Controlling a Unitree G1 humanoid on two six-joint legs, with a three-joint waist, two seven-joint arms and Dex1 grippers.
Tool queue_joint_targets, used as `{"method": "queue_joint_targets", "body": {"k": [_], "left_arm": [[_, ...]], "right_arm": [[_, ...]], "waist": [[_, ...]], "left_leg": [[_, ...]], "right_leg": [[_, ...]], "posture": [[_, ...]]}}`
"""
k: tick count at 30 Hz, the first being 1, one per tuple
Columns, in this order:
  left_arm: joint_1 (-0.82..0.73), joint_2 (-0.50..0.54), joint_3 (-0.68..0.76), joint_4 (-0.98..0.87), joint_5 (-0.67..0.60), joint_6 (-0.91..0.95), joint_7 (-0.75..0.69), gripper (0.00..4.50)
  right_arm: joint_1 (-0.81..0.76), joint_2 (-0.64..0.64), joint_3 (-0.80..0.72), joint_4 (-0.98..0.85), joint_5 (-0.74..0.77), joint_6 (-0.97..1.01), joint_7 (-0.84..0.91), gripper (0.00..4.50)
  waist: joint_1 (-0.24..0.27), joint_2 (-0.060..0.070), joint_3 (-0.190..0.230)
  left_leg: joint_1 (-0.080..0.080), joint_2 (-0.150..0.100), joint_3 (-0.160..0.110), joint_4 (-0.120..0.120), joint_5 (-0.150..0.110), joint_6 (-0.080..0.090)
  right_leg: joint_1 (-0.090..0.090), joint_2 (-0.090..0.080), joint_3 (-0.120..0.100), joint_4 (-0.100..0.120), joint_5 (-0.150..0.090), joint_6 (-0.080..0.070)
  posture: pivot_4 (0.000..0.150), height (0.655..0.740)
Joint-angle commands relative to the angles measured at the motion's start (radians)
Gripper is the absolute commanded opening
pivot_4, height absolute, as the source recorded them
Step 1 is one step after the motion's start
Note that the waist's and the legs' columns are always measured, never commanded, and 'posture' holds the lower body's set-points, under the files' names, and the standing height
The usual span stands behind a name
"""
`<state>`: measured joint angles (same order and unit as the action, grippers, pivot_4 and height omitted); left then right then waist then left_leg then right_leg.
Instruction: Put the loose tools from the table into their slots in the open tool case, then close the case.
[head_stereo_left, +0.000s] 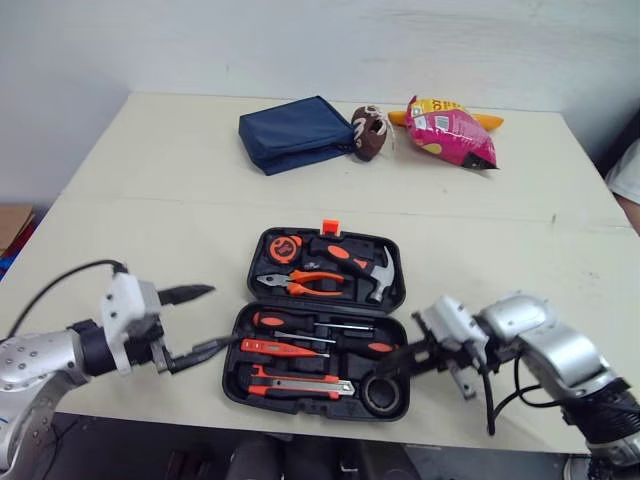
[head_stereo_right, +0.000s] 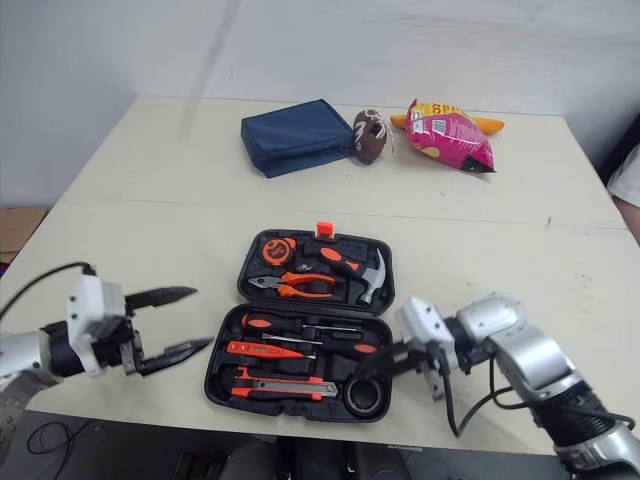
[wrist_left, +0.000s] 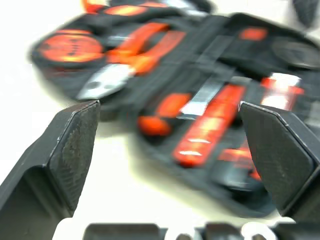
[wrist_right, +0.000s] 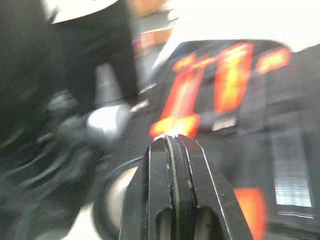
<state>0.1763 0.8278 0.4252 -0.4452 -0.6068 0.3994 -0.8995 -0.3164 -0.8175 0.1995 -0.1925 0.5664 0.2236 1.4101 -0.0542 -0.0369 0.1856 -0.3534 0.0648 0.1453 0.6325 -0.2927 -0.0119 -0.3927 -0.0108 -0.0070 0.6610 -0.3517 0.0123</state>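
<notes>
One open case (head_stereo_left: 330, 303) lies flat on the table (head_stereo_left: 150, 200), close to its near edge, both halves facing up.

The case's far half holds three tools: one tape measure (head_stereo_left: 286, 248), one pair of pliers (head_stereo_left: 305, 284) and one hammer (head_stereo_left: 360, 265). Its near half holds five things: two screwdrivers (head_stereo_left: 300, 323), one orange tester (head_stereo_left: 278, 348), one knife (head_stereo_left: 298, 385) and one black tape roll (head_stereo_left: 381, 393) in the corner towards the right arm.

The left gripper (head_stereo_left: 212, 318) hovers just beside the case's near half, on the left arm's side. Its two fingers (wrist_left: 70, 145) are spread wide with nothing between them and point at the case.

The right gripper (head_stereo_left: 385, 368) reaches over the case's near corner, its tip at the tape roll. In the right wrist view its two fingers (wrist_right: 172, 185) are pressed flat together, with nothing between them.

Four more things sit well beyond the case, in a row near the table's far edge: one blue pouch (head_stereo_left: 295, 133), one brown shoe touching it, one pink snack bag (head_stereo_left: 450, 132), and one long yellow-orange thing behind the bag.
</notes>
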Motion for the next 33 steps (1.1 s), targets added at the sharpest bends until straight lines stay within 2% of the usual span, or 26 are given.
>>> {"method": "queue_joint_targets", "body": {"k": [1, 4, 5, 6, 8, 16, 24, 28, 33], "left_arm": [[-0.031, 0.018, 0.029, 0.079, 0.054, 0.02, 0.056, 3.27], [-0.083, 0.027, -0.025, 0.148, 0.054, 0.11, 0.083, 1.82], [-0.086, 0.034, -0.053, 0.155, 0.065, 0.118, 0.067, 1.49], [-0.09, 0.034, -0.08, 0.159, 0.077, 0.117, 0.057, 0.91], [-0.106, 0.025, -0.112, 0.166, 0.086, 0.13, 0.061, 0.05], [-0.195, -0.053, -0.233, 0.228, 0.165, 0.044, 0.068, 0.05], [-0.277, -0.066, -0.343, 0.292, 0.229, 0.019, 0.029, 0.05], [-0.34, -0.117, -0.379, 0.318, 0.218, 0.056, 0.04, 0.05], [-0.39, -0.147, -0.428, 0.384, 0.282, 0.011, 0.04, 0.05]], "right_arm": [[-0.027, -0.019, -0.095, 0.049, -0.019, 0.023, -0.062, 0.0], [-0.061, -0.039, -0.108, 0.185, -0.131, -0.038, -0.092, 0.0], [-0.066, -0.052, -0.095, 0.208, -0.163, -0.03, -0.093, 0.0], [-0.069, -0.056, -0.08, 0.218, -0.186, -0.011, -0.098, 0.0], [-0.071, -0.047, -0.066, 0.224, -0.208, 0.024, -0.114, 0.0], [-0.05, 0.008, -0.032, 0.2, -0.27, 0.047, -0.163, 0.0], [-0.046, 0.073, -0.013, 0.189, -0.317, 0.053, -0.227, 0.0], [-0.047, 0.096, -0.038, 0.191, -0.315, 0.079, -0.273, 0.0], [-0.052, 0.118, -0.061, 0.203, -0.322, 0.08, -0.331, 0.0]], "waist": [[-0.003, 0.0, 0.0], [-0.001, 0.0, 0.0], [-0.001, 0.001, 0.0], [-0.001, 0.001, 0.001], [-0.001, 0.001, 0.001], [-0.004, 0.002, 0.001], [-0.005, 0.002, 0.001], [-0.006, 0.002, 0.001], [-0.005, 0.002, 0.001]], "left_leg": [[0.0, 0.0, 0.0, -0.001, 0.0, 0.0], [-0.001, 0.0, 0.001, -0.002, 0.0, 0.0], [-0.001, 0.0, 0.001, -0.001, 0.0, 0.0], [-0.002, 0.0, 0.001, -0.001, 0.0, -0.001], [-0.002, 0.0, 0.002, -0.002, 0.001, -0.005], [-0.004, 0.0, 0.002, -0.001, 0.002, -0.006], [-0.004, 0.0, 0.002, -0.001, 0.003, -0.007], [-0.003, 0.0, 0.002, -0.001, 0.003, -0.007], [-0.003, 0.0, 0.002, -0.001, 0.005, -0.005]], "right_leg": [[0.0, 0.0, 0.0, 0.0, 0.0, 0.0], [-0.002, 0.0, 0.0, -0.001, 0.0, 0.0], [-0.002, 0.0, 0.0, -0.001, 0.0, 0.0], [-0.002, 0.0, 0.0, -0.001, 0.0, 0.0], [-0.003, 0.0, 0.0, -0.002, -0.001, 0.0], [-0.005, 0.001, 0.0, -0.001, -0.002, 0.0], [-0.005, 0.001, 0.001, 0.001, -0.001, 0.001], [-0.005, 0.001, 0.001, 0.002, -0.001, 0.001], [-0.005, 0.001, 0.002, 0.003, 0.002, 0.002]], "posture": [[0.15, 0.74], [0.15, 0.74], [0.15, 0.74], [0.15, 0.74], [0.15, 0.74], [0.15, 0.74], [0.15, 0.74], [0.15, 0.74], [0.15, 0.74]]}}
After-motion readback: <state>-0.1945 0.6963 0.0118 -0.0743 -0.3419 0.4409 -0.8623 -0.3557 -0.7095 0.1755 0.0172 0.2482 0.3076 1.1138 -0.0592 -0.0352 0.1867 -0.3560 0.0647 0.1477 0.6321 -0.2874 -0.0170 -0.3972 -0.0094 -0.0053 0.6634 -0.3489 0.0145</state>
